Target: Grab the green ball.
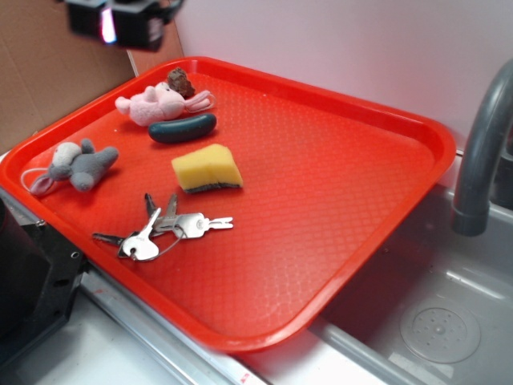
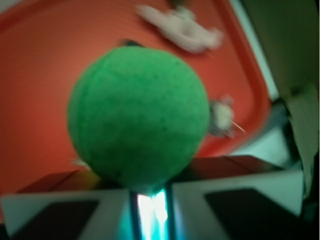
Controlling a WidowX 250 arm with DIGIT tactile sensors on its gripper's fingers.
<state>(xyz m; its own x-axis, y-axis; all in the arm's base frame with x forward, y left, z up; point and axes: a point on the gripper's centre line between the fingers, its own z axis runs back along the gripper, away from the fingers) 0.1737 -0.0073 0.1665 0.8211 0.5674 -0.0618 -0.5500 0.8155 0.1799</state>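
Red tray sits beside a sink, gray faucet at right. On the tray: yellow sponge, dark green pickle toy, pink plush, gray plush, keys. Pincer is high at the top-left edge of the exterior view, above the tray. Wrist view: green ball fills the frame, pinched between the pincer's fingers, off the tray.

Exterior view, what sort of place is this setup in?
Probably a kitchen-sink station: a red tray rests beside a grey sink basin with a dark faucet, and cardboard stands behind it.
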